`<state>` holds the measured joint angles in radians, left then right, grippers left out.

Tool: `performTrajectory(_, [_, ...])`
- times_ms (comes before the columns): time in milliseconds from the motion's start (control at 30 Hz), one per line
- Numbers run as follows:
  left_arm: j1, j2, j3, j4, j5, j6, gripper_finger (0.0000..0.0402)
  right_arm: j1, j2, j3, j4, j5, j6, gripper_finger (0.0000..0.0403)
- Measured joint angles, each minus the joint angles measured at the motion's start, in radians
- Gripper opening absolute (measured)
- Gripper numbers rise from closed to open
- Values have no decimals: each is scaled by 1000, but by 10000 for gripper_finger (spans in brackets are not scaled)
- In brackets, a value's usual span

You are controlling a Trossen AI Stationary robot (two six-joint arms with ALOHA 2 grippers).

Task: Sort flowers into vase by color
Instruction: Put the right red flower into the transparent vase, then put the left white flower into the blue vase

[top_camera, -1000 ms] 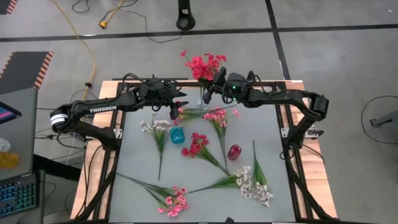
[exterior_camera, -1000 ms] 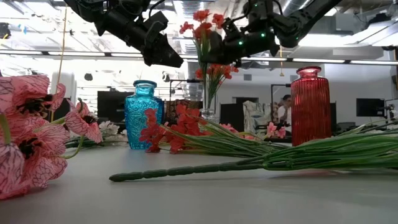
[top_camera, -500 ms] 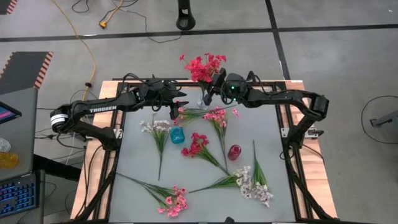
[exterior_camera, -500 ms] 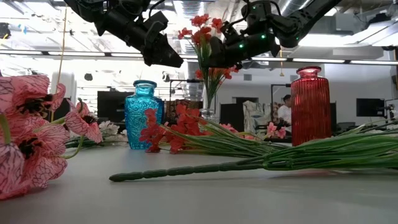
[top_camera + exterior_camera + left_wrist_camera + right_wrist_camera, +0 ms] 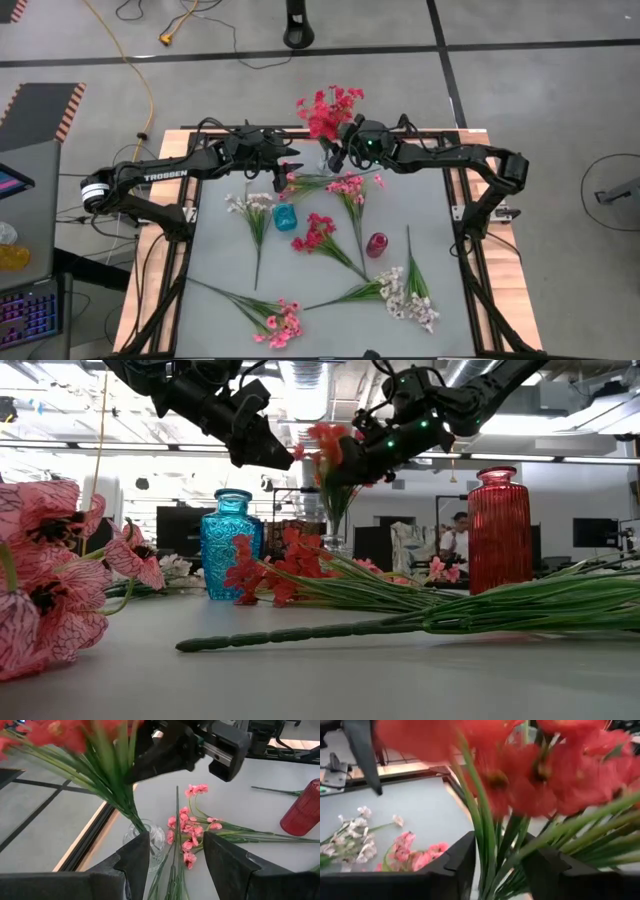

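Observation:
A clear vase [image 5: 325, 160] stands at the table's far edge with a red flower sprig [image 5: 328, 108] upright in it. My right gripper [image 5: 340, 154] is just right of the vase, above its mouth. Its fingers stand apart on either side of the sprig's green stems [image 5: 492, 845]. My left gripper [image 5: 290, 172] hovers open just left of the vase [image 5: 152, 840], with nothing between its fingers. A blue vase [image 5: 286, 217] and a red vase [image 5: 376, 244] stand mid-table. Loose white [image 5: 255, 205], pink [image 5: 350, 185] and red [image 5: 318, 232] sprigs lie flat around them. My right gripper has its fingers [image 5: 462, 865] level on both sides of the red sprig's stems, below the blossoms [image 5: 545, 785]. I cannot tell whether either finger touches a stem. The sprig stands with its lower end in the clear vase.
Two further sprigs lie near the front edge: a white one [image 5: 405, 292] at the right and a pink one [image 5: 280, 322] at the left. A desk with a keyboard [image 5: 28, 310] stands beyond the table's left edge. Cables run along the floor behind the table.
The red sprig has sunk lower in the clear vase, and its blossoms now sit well below where they were. My right gripper has tipped its fingers downward beside the vase.

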<state>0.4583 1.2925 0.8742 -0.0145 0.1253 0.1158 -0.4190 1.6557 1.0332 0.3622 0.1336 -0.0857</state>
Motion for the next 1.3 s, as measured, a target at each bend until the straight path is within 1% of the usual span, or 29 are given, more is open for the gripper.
performTrajectory(133, [0,-30,0,-46,-2,0,174,2,-21,0,-62,0,28,210])
performTrajectory(233, [0,-69,0,-107,-7,-2,174,2,-46,0,-116,0,32,223])
performTrajectory(367, [-1,-135,0,-216,-7,-62,174,2,-92,0,-201,0,33,228])
performTrajectory(600, [-29,-245,0,-478,-6,-201,174,2,-175,0,-374,-1,33,227])
performTrajectory(800, [-78,-305,0,-712,-5,-373,174,16,-237,0,-486,-1,33,227])
performTrajectory(1000, [-169,-303,0,-909,2,-608,174,41,-291,0,-565,-1,33,227])
performTrajectory(1133, [-251,-282,0,-988,1,-757,174,56,-317,0,-591,-1,34,227])
performTrajectory(1300, [-356,-246,0,-998,-8,-919,174,79,-322,0,-596,-1,34,227])
